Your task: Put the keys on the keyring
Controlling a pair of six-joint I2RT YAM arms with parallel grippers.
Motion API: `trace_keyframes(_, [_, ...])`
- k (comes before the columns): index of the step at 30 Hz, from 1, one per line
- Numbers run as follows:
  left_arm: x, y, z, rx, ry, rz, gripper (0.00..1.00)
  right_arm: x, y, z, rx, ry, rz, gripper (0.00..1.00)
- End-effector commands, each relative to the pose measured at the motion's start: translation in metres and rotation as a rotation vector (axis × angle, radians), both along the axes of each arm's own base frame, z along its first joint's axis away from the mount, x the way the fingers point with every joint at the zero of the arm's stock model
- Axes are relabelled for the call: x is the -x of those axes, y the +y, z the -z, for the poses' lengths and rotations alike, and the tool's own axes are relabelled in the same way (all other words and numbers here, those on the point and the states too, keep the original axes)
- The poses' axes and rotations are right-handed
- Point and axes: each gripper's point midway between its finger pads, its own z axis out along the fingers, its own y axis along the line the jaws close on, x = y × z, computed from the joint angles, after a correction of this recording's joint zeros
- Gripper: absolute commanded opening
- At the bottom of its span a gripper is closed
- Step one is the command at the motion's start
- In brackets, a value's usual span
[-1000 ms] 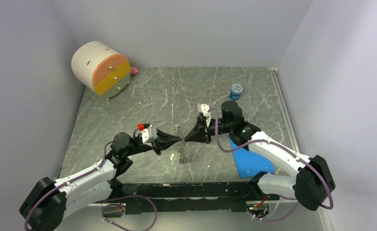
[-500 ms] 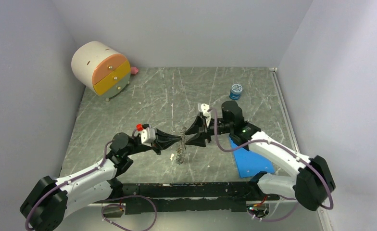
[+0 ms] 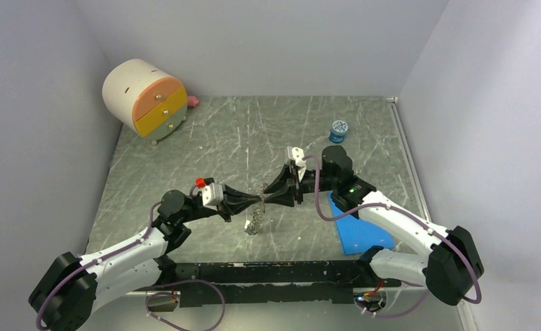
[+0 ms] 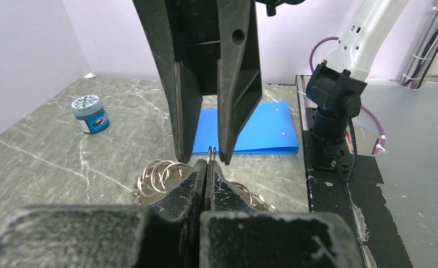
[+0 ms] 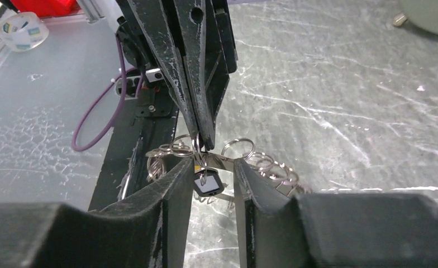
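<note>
A grey-green stone-look table (image 3: 205, 145) with white veins fills the floor of the booth. Plain pale walls close it in: the back wall (image 3: 268, 41), the left wall (image 3: 33, 138) and the right wall (image 3: 488, 124), which has a white strip along its foot. At the back left a round cream drawer chest (image 3: 145, 100) lies tilted, its drawer fronts peach and yellow, with a small pink thing (image 3: 193, 101) just behind it. A blue jar (image 3: 338, 131) stands near the back right. A blue sheet (image 3: 364, 231) lies near the right front. A black rail (image 3: 274, 272) runs along the near edge. The light is even and soft.
</note>
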Motion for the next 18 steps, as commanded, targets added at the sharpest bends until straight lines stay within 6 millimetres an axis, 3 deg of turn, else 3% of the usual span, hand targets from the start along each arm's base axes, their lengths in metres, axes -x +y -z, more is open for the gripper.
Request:
trace_keyframes(1, [0.005,0.002,-0.026,0.074,-0.069,0.015,0.03,0.000,0.007,-0.013,-0.047,-0.037,-0.023,0.32])
trace_keyframes(6, [0.006,0.002,-0.026,0.070,-0.067,0.017,0.03,-0.001,0.009,-0.014,-0.051,-0.033,-0.026,0.21])
trace_keyframes(10, [0.005,0.001,-0.025,0.067,-0.062,0.018,0.03,0.000,0.010,-0.016,-0.053,-0.034,-0.036,0.00])
trace_keyframes(14, [0.003,0.003,-0.021,0.067,-0.046,0.001,0.03,-0.001,0.010,-0.012,-0.026,-0.037,-0.034,0.00])
trace_keyframes(15, [0.002,0.004,-0.020,0.065,-0.039,-0.010,0.07,-0.002,0.009,-0.011,-0.009,-0.034,-0.028,0.00])
trace_keyframes(18, [0.000,0.006,-0.015,0.032,-0.026,-0.031,0.33,-0.009,0.007,-0.004,0.062,-0.027,-0.001,0.00])
